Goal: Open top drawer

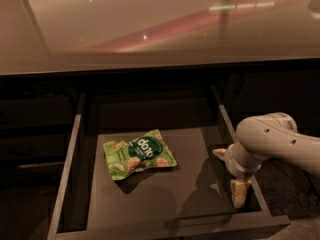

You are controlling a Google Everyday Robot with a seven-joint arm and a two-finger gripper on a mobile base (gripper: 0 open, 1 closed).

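Note:
The top drawer (67, 184) is a wide dark-grey tray with a lighter rim, pulled well out from under the counter. Its front edge (170, 229) lies near the bottom of the camera view; the handle is out of sight. A green snack bag (139, 154) lies flat on the drawer floor, left of centre. My gripper (229, 174) is at the drawer's right wall, near the front corner. It is open, with one tan fingertip (219, 153) inside the tray and the other (239, 194) by the right rim. It holds nothing.
A glossy light countertop (150, 24) overhangs the drawer. Dark cabinet fronts flank the drawer at the left (35, 129) and right (270, 94). My white arm (280, 144) reaches in from the right edge.

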